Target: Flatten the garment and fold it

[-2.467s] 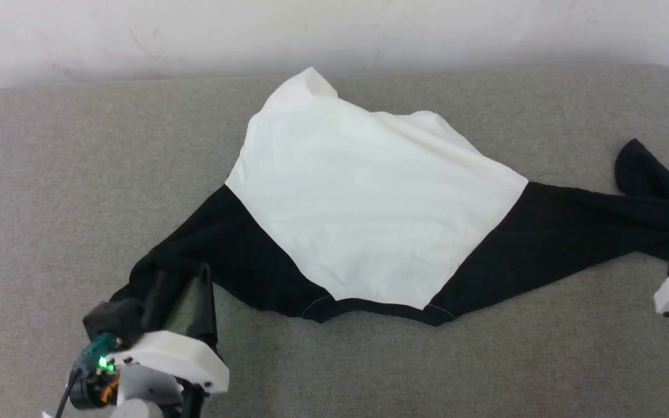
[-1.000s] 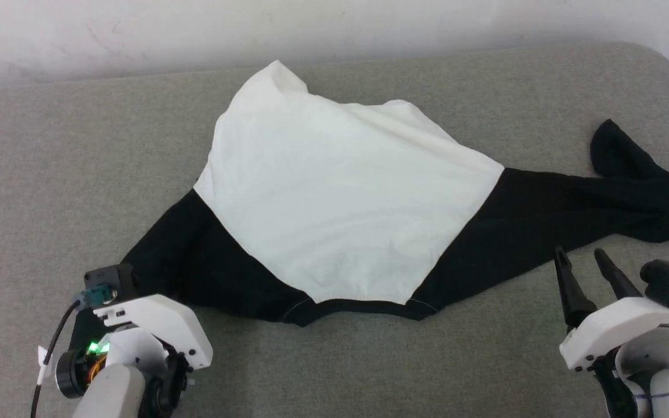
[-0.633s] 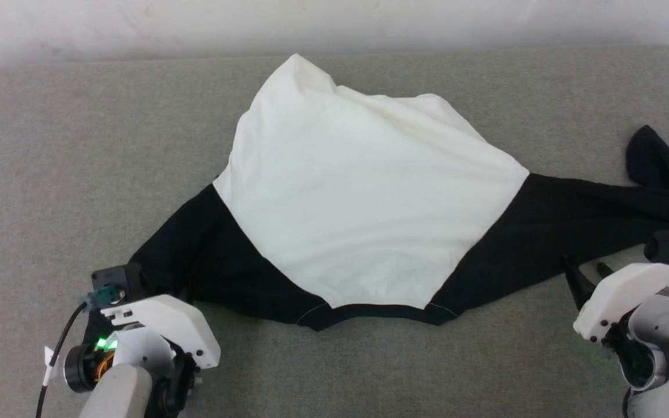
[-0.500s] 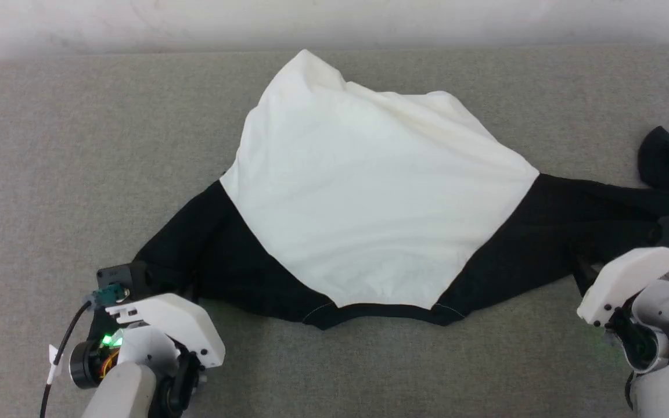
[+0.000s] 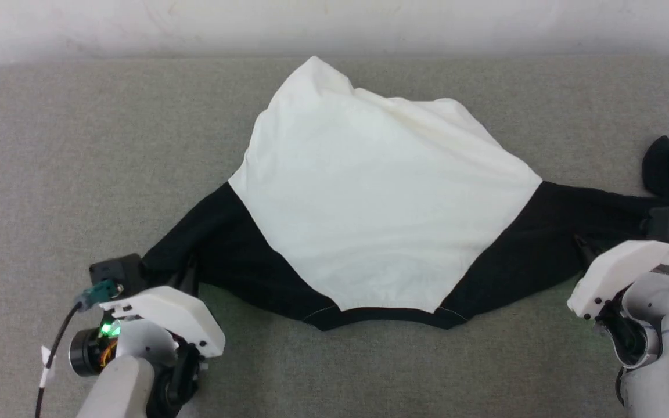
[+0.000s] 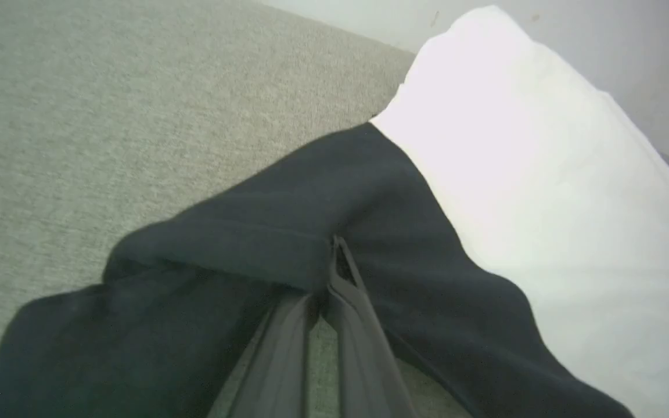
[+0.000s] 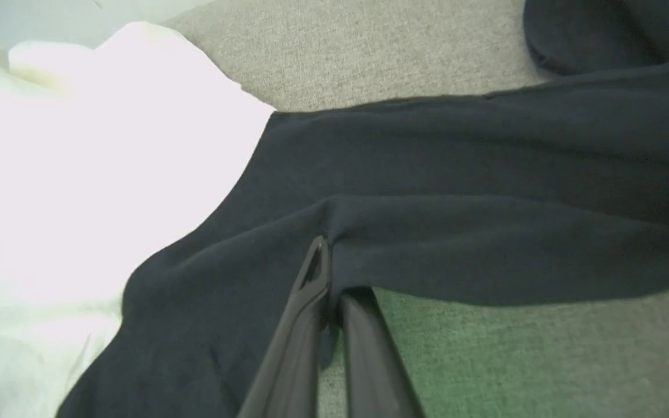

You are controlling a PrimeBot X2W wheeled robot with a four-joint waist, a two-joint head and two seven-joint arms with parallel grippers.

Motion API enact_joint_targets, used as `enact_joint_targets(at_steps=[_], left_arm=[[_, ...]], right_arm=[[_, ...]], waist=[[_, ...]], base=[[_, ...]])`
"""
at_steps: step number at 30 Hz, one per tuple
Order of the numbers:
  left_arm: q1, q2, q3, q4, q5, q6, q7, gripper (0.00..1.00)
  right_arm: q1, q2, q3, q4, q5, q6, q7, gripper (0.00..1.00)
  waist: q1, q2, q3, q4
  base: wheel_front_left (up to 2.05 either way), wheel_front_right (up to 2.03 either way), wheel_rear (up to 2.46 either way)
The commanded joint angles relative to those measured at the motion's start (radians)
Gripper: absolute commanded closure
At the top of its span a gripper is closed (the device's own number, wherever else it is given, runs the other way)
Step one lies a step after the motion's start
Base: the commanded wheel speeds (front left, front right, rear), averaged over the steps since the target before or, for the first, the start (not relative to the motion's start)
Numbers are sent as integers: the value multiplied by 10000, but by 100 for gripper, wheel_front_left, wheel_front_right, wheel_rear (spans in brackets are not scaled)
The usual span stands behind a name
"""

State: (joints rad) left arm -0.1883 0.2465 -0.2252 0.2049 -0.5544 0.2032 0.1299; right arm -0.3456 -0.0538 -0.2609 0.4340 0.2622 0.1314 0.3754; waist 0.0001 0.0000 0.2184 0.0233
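1. Since a second ago the right gripper (image 7: 331, 284) has gone from open, just short of the right sleeve (image 5: 561, 232), to pinched shut on that sleeve's near edge. The left gripper (image 6: 334, 255) has also clamped shut on the left sleeve (image 5: 207, 255).
2. The garment (image 5: 381, 215) lies mid-pad (image 5: 79, 145), white body up, neck band (image 5: 387, 313) toward us and a sleeve out to each side. Its far hem (image 5: 323, 75) is rumpled and peaked.
3. We judge the step to be lifting the garment: both sleeves are held and the lift is not yet made.
4. To do it well we should raise both grippers together, evenly — a lopsided lift would likely drag the body sideways.
5. Each pinch seems to hold only a thin bit of soft cloth, so we should build tension slowly or it may slip out.
6. The cuff (image 5: 668, 165) doubles back beyond the right grip — this lift probably won't straighten it, so it needs its own pass.
7. The far hem likely needs separate smoothing too, since lifting alone may leave the peak.
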Motion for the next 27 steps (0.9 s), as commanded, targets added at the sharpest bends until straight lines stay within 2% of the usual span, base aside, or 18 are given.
enact_joint_targets(at_steps=[1, 5, 9, 15, 18, 23, 27], left_arm=[[-5, 56, 147, -197, -116, -100, -225, 100], [111, 303, 414, -1139, -234, -248, -504, 100], [120, 506, 737, -2633, -782, -508, -240, 100], [-628, 1286, 1130, -4288, -1404, -854, 844, 100], [-1329, 1439, 1225, -4932, -2025, -1054, 1514, 100], [-2916, 1919, 1417, -5262, -2385, -1113, 2410, 100], [-4240, 2203, 1412, -4768, -2303, -1150, 2779, 100]], right_arm=[[247, 35, 7, -208, 99, -7, -149, 100], [664, 35, -102, -1175, 152, -7, -435, 100], [902, 35, -216, -2668, -231, -7, -185, 100], [561, 35, -308, -5285, -935, -7, 1014, 100], [13, -44, -182, -6315, -1235, -7, 1790, 100], [-1343, -1125, 412, -7067, -1171, -7, 3094, 100], [-2707, -1972, 1011, -6778, -1192, -7, 3799, 100]], waist=[[-1, 0, -282, -95], [-1, 0, -709, -240], [-1, 0, -1058, -327], [-1, 0, -1314, -299], [-1, 0, -1326, -284], [-1, 0, -1075, -282], [-1, 0, -730, -320]], base=[[0, 0, 0], [0, 0, 0], [0, 0, 0], [0, 0, 0], [0, 0, 0], [0, 0, 0], [0, 0, 0]])
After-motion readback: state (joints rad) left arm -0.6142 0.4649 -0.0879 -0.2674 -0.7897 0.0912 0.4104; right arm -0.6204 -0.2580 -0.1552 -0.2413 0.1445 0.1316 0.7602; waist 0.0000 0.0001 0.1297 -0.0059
